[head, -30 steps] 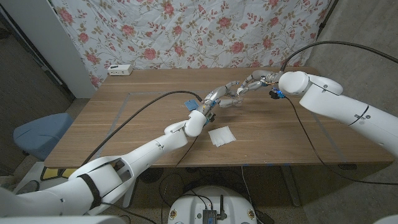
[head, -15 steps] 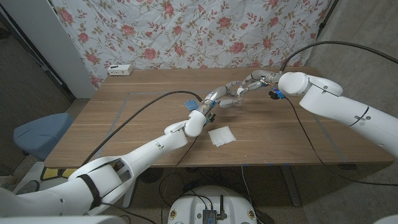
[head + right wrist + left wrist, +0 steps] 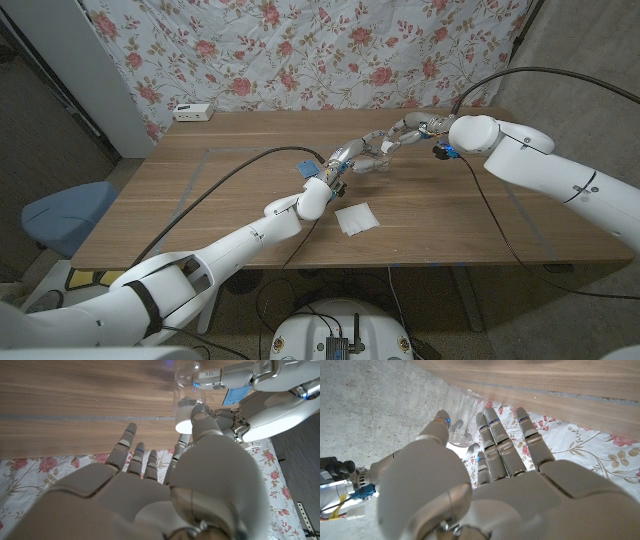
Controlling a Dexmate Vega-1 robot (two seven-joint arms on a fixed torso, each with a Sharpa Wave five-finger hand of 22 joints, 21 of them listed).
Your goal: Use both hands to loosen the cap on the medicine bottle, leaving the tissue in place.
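A small clear medicine bottle (image 3: 372, 163) is held just above the table's far middle, between both hands. My left hand (image 3: 352, 157) grips its body; in the left wrist view the bottle (image 3: 459, 437) sits between the thumb and the fingers of that hand (image 3: 485, 485). My right hand (image 3: 400, 133) reaches in from the right. In the right wrist view its thumb and one finger pinch the white cap (image 3: 184, 424), while the other fingers of the hand (image 3: 165, 485) stay spread. A white tissue (image 3: 356, 218) lies flat on the table nearer to me, apart from both hands.
A white box (image 3: 193, 111) sits at the table's (image 3: 200, 200) far left edge. Thin tape lines mark a rectangle on the wood. A black cable (image 3: 230, 175) runs along my left arm. A blue chair (image 3: 65, 212) stands left of the table.
My right hand has stayed at the bottle's cap. The left hand, bottle and tissue stay where they were.
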